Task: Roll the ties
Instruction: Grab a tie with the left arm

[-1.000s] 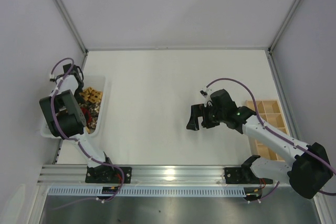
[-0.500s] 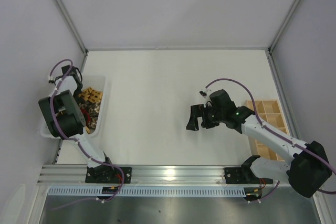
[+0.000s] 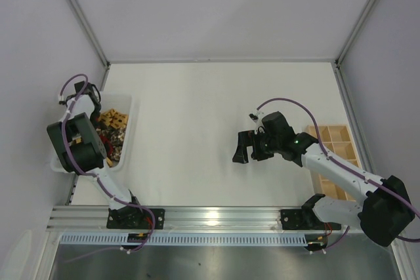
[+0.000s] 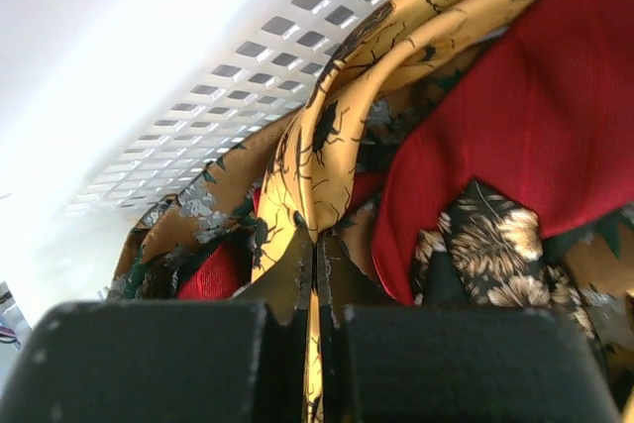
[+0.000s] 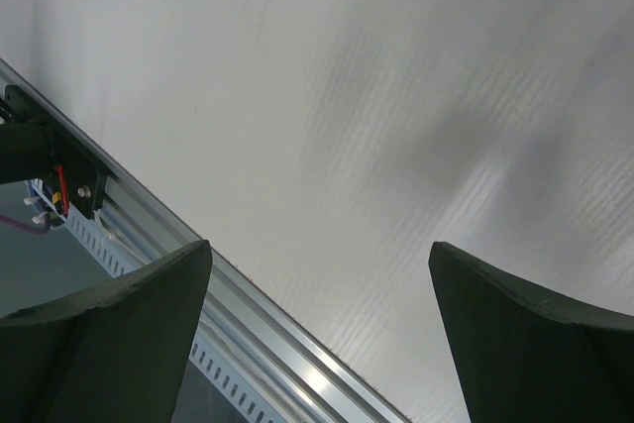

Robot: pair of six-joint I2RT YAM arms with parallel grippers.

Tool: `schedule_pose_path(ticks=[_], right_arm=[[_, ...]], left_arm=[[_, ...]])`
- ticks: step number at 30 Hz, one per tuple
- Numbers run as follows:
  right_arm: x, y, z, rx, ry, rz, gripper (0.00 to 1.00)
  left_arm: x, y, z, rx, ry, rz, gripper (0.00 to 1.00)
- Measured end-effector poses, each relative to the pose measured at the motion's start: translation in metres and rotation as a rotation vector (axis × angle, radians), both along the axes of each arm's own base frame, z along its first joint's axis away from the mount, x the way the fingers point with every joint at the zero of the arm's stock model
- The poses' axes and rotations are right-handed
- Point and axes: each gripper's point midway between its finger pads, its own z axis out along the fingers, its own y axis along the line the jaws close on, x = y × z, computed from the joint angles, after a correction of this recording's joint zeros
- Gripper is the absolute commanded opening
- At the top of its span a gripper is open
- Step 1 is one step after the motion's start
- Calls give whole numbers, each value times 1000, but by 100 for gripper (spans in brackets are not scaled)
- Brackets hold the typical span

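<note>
The ties lie tangled in a white perforated basket (image 3: 126,137) at the table's left edge. In the left wrist view a yellow-gold tie (image 4: 337,136) with dark marks loops over a plain red tie (image 4: 515,116) and a dark patterned tie (image 4: 495,255). My left gripper (image 4: 317,250) is down in the basket, jaws pinched shut on a fold of the yellow-gold tie. In the top view the ties (image 3: 113,122) show beside my left arm. My right gripper (image 3: 248,147) hovers wide open over bare table at centre right, holding nothing.
A wooden compartment tray (image 3: 336,155) sits at the right edge, partly under the right arm. The aluminium rail (image 3: 210,216) runs along the near edge. White walls enclose the table on three sides.
My left gripper has shut on the yellow-gold tie inside the basket, and the left arm shifted slightly left. The right arm has barely moved.
</note>
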Motion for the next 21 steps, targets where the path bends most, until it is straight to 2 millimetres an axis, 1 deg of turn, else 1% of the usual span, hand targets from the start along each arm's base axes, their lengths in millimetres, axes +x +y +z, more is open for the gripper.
schedule_pose_path(ticks=[3, 6, 8, 10, 13, 15, 20, 21], right_arm=[[0, 0, -1, -1, 2, 0, 100], [0, 0, -1, -3, 4, 0, 100], [0, 0, -2, -5, 7, 0, 100], [0, 0, -3, -7, 10, -1, 100], [0, 0, -4, -8, 11, -1, 100], [0, -1, -4, -11, 13, -2, 100], [0, -5, -6, -32, 22, -16, 100], [1, -6, -5, -33, 21, -20, 100]], left_arm=[[1, -4, 8, -19, -23, -6, 0], [4, -9, 28, -24, -74, -15, 0], [7, -14, 49, -19, -133, -24, 0], [10, -22, 76, -2, -206, -43, 0], [17, -38, 116, 18, -331, -85, 1], [19, -50, 139, 20, -409, -112, 0], [22, -81, 174, -19, -549, -198, 1], [23, -90, 182, -38, -584, -227, 0]])
